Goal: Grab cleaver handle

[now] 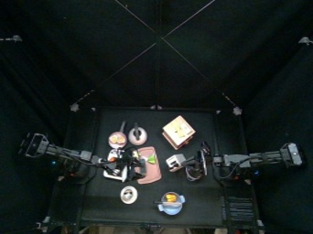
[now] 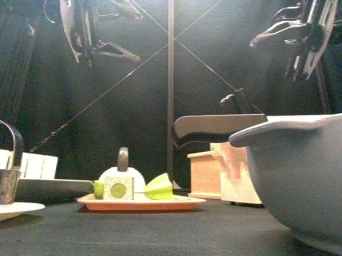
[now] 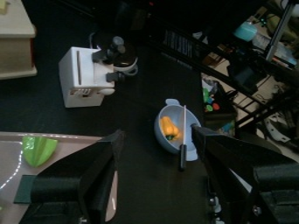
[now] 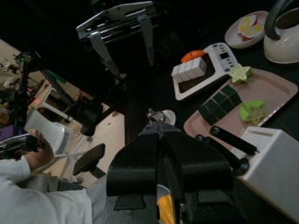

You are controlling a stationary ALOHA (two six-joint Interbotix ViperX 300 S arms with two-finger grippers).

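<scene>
cleaver (image 4: 219, 103) is lying across the blue bowl at front of the tabletop, about 6 o'clock of the wooden box (image 1: 180, 132). it's probably light, stiff and slick on the blade, so taking the narrow dark handle end looks best. left gripper (image 3: 163, 162) jaws are standing wide apart, holding nothing. right gripper (image 4: 163, 179) jaws are looking pressed together. no readable writing.

Tray (image 1: 149, 174), box (image 1: 180, 132) and bowl (image 1: 171, 203) crowd the table.
</scene>
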